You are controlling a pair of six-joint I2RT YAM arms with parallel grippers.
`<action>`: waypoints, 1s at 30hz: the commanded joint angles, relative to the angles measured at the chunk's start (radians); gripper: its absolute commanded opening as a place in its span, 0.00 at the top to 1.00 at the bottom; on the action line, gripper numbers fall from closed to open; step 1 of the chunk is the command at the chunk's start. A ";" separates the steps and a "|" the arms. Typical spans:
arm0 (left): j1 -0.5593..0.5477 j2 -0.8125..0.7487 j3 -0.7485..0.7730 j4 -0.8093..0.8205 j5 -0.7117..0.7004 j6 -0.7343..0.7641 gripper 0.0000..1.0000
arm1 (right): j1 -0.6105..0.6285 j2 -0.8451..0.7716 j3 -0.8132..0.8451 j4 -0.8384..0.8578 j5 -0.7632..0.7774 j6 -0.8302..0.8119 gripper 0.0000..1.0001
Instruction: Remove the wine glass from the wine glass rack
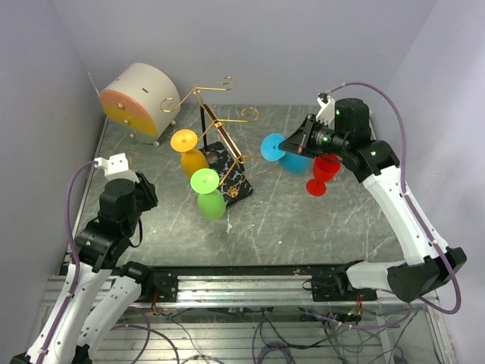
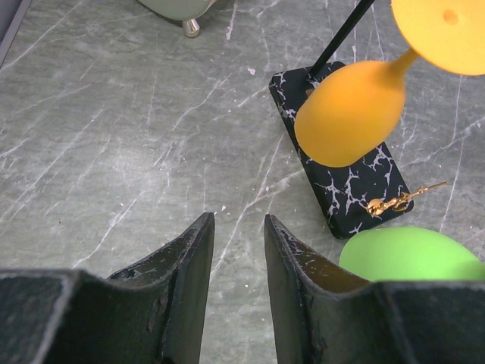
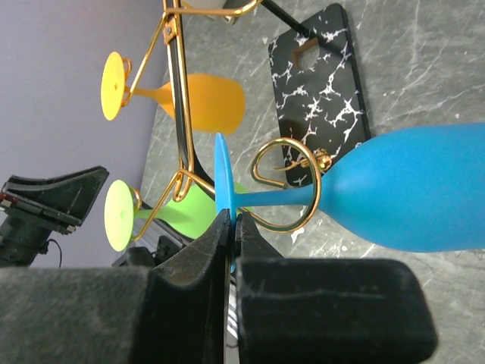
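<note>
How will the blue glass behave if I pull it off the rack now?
The right gripper pinches only the thin foot rim of the blue wine glass, so the bowl will probably swing or pivot. Its stem sits inside a gold curl of the wine glass rack; it may snag and rock that thin wire frame.

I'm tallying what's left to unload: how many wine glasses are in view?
4. The orange glass and green glass hang from the rack. The blue glass hangs there too, its foot pinched by the right hand. The red glass is off the rack. None appears hidden.
</note>
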 commanded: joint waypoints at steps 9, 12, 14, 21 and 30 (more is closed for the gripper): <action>0.004 -0.002 -0.007 0.025 -0.021 -0.003 0.57 | -0.002 0.019 -0.023 0.046 -0.164 -0.013 1.00; 0.004 -0.003 -0.007 0.026 -0.021 -0.002 0.56 | -0.002 0.043 0.000 0.065 -0.198 -0.007 1.00; 0.004 -0.001 -0.007 0.026 -0.021 -0.002 0.56 | -0.002 0.065 0.015 0.079 -0.211 -0.002 1.00; 0.004 -0.006 -0.005 0.023 -0.023 -0.004 0.56 | -0.002 0.149 0.062 0.173 -0.240 0.010 1.00; 0.004 -0.030 -0.001 0.017 -0.052 -0.021 0.49 | -0.002 0.186 0.186 0.246 -0.115 -0.058 1.00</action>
